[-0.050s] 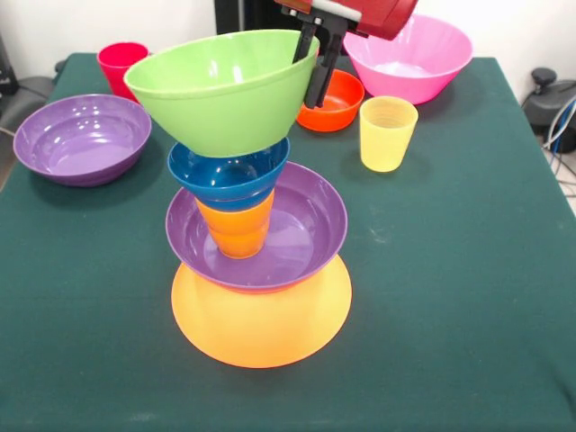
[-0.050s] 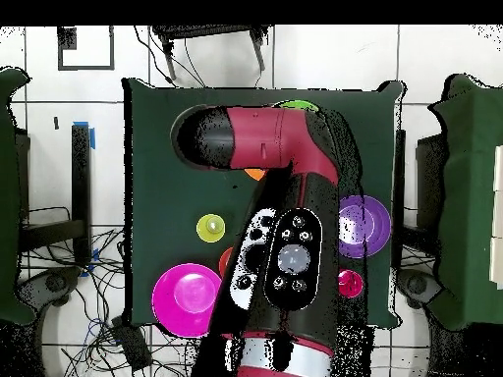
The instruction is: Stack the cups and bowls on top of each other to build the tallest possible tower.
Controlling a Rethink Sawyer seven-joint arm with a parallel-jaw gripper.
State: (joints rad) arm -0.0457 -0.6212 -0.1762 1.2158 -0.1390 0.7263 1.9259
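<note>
Green bowl (image 1: 220, 90) is tilted atop the tower (image 1: 256, 234) – its rim at two o'clock is pinched by the gripper (image 1: 317, 67). Open cloth (image 1: 459, 297) is seen at three o'clock; no writing is legible.

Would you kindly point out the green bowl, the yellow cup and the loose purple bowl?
green bowl (image 1: 220, 99): front view, its outer wall.
yellow cup (image 1: 387, 137): front view, its side.
loose purple bowl (image 1: 81, 139): front view, its inner floor.
</note>
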